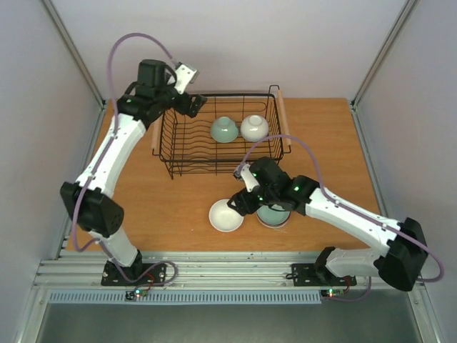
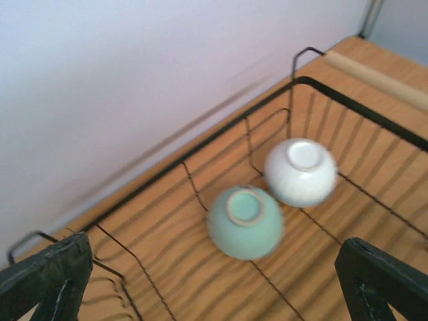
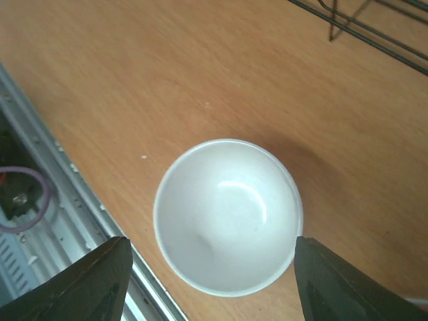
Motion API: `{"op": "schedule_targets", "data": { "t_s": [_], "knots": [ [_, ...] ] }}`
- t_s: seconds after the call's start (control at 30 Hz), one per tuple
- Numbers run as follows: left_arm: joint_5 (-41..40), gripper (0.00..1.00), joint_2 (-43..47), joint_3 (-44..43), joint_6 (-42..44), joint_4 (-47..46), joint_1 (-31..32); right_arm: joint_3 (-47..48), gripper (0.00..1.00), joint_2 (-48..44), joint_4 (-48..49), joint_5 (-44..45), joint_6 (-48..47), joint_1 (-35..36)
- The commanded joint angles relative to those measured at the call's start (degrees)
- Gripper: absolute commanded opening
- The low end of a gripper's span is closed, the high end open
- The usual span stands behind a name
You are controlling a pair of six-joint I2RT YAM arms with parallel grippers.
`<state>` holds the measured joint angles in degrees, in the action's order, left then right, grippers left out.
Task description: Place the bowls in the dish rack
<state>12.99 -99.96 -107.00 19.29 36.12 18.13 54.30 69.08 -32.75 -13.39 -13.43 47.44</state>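
1. My right claw [image 3: 210,257] hangs spread over the near white bowl [image 3: 227,215] on the table [image 3: 134,80].
2. My left claw [image 2: 214,251] gapes empty over the rack [image 2: 374,78]; a mint bowl [image 2: 245,224] and a far white bowl [image 2: 301,172] sit upturned inside.

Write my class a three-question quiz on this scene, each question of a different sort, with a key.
1. How many bowls sit inside the dish rack?
2. True or false: the white bowl on the table stands mouth up.
3. Which gripper hovers over that white bowl? A) left B) right
Key: 1) two, a mint bowl and a second white bowl, both upside down. 2) true. 3) B, the right gripper, open.
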Motion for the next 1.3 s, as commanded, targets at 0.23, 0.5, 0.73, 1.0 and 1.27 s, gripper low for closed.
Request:
{"op": "schedule_targets", "data": {
  "t_s": [0.23,0.5,0.73,1.0,1.27],
  "knots": [
    [27.0,0.99,15.9,17.2,-6.1,13.7,-0.5,6.8,0.63,12.9,-7.1,12.9,-2.5,1.2],
    [28.0,0.99,22.6,24.3,-4.4,16.1,-0.6,8.4,0.60,20.9,-4.9,13.1,-3.7,1.3],
    [27.8,0.99,22.8,26.4,-4.7,14.1,-0.8,8.2,0.49,23.8,-4.2,14.8,-4.1,1.3],
    [27.5,0.99,23.1,26.8,-5.0,13.9,-0.9,7.7,0.28,25.5,-4.1,14.4,-4.2,1.3],
    [27.1,0.99,23.7,27.4,-5.1,13.3,-1.3,7.4,0.10,26.1,-3.8,14.0,-4.2,1.3]
  ]
}}
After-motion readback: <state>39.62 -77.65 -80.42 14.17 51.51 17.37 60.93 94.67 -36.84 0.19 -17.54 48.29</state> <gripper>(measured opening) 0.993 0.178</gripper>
